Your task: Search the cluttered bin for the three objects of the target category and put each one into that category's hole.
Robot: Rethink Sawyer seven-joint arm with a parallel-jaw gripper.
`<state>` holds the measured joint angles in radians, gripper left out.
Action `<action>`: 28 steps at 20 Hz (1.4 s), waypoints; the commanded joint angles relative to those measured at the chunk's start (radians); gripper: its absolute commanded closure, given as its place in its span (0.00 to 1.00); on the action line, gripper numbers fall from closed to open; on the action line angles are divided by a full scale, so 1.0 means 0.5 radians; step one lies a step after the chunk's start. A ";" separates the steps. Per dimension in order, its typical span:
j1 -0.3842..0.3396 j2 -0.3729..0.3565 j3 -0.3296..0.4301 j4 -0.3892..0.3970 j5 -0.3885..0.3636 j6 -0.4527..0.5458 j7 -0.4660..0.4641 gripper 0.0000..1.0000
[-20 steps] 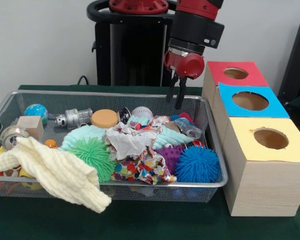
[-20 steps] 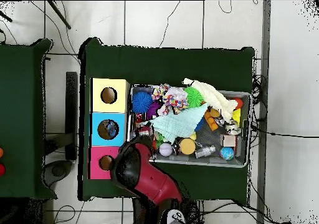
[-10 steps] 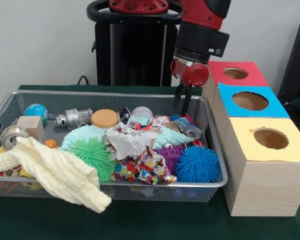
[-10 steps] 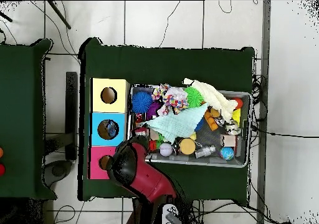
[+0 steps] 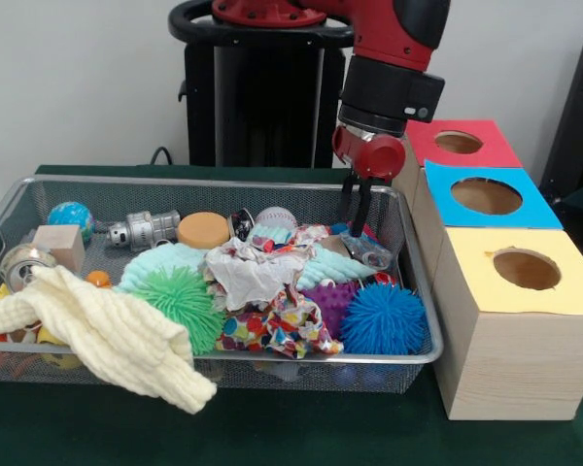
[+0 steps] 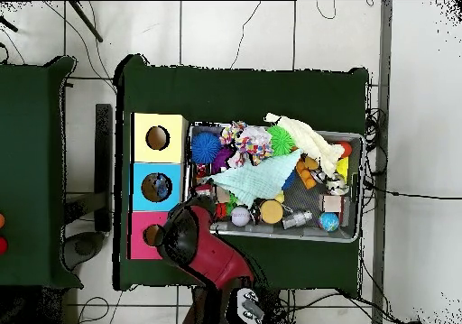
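Observation:
The wire mesh bin (image 5: 214, 181) is full of clutter. One see-through crinkly plastic piece (image 5: 366, 250) lies near its far right corner, beside the purple spiky ball; any other such pieces are hidden in the clutter. My gripper (image 5: 355, 225) hangs just inside that corner, directly above and behind the plastic piece, with its fingers wide open and empty. The blue-panelled hole (image 5: 486, 196) is in the middle wooden box to the right of the bin. In the overhead view the arm (image 6: 185, 235) covers the gripper, and the blue hole (image 6: 156, 187) shows beside the bin (image 6: 356, 189).
A red-panelled box (image 5: 459, 143) and a yellow-panelled box (image 5: 525, 269) flank the blue one. The bin holds a cream knit cloth (image 5: 107, 335), green (image 5: 180, 301) and blue spiky balls (image 5: 382, 318), patterned rags (image 5: 272, 320), a metal can (image 5: 141, 230) and a wooden block (image 5: 58, 245).
The gripper has shifted a little to the right and come down from above the bin's far rim to just over the plastic piece.

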<state>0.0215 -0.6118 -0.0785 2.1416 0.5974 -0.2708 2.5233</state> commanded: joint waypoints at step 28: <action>-0.041 0.155 0.245 -0.237 0.122 -0.204 0.574 0.00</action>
<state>0.0166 -0.5739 -0.0492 2.1299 0.5986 -0.3020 2.5233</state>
